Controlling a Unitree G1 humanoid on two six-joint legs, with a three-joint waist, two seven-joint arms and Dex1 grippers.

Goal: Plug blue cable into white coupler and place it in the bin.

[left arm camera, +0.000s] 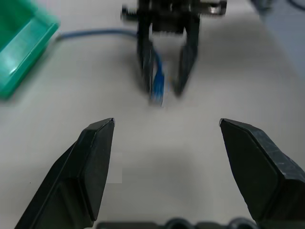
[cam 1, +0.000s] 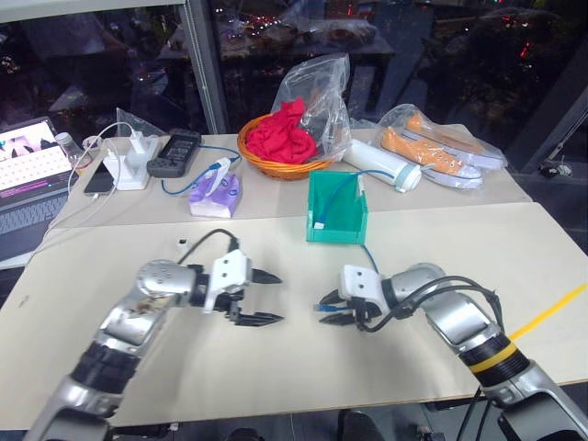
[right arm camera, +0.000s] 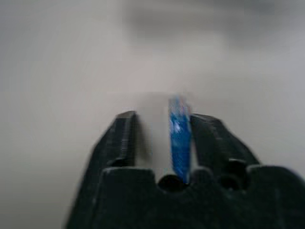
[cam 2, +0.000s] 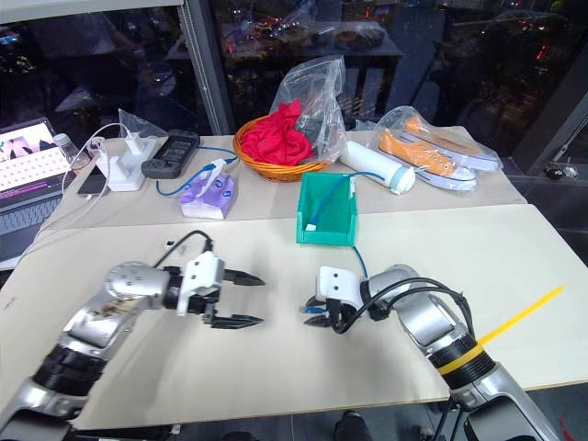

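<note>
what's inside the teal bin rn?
One end of the blue cable hangs inside the bin, with a whitish tip near the front left corner. The bin's front wall hides its floor, so a coupler there can't be ruled out.

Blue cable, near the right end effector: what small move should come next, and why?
Probably open the right end effector further and back it away from the blue cable. Its plug end lies between the fingers, against one, with a gap to the other, so it looks no longer clamped. The left end effector is open and empty.
</note>
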